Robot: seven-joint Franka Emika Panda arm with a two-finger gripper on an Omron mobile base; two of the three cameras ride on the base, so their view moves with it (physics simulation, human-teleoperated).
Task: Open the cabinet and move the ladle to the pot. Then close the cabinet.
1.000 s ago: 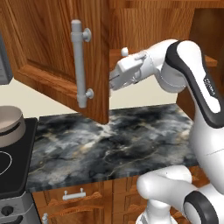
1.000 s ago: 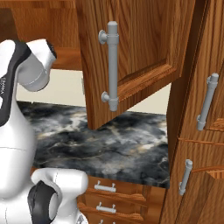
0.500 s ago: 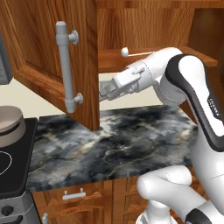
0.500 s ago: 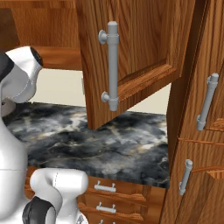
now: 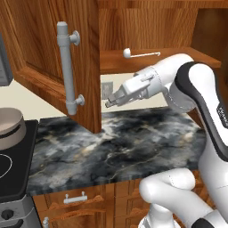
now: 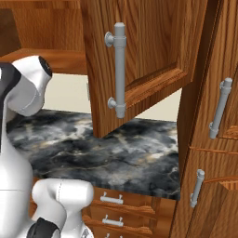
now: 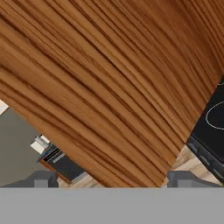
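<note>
In the left base view we judge the opening step nearly done: the reddish-brown wooden wall cabinet (image 5: 49, 58) has its left door swung wide at about ten o'clock, its long grey metal bar handle (image 5: 67, 69) facing us, and the slim white ladle (image 5: 139, 54) lies on the exposed shelf at one o'clock. The white arm reaches from four o'clock in a bent elbow, forearm level, the two-finger gripper (image 5: 109, 103) pointing towards nine o'clock just below the shelf and near the door's inner edge, its jaws spread wide with nothing between them. At nine o'clock the small round grey metal saucepan (image 5: 10, 127) sits on the black stovetop (image 5: 11, 171), beside the dark marbled stone counter (image 5: 120, 142). Our next move, as we judge it, calls for lifting the hand above shelf level and turning it towards the ladle's handle. In the right base view the other door (image 6: 139, 60) hangs open at twelve o'clock with its grey bar (image 6: 119, 69), and the arm's shoulder sits at nine o'clock. In the hand view wood grain lies close ahead, with the stovetop's edge at three o'clock
</note>
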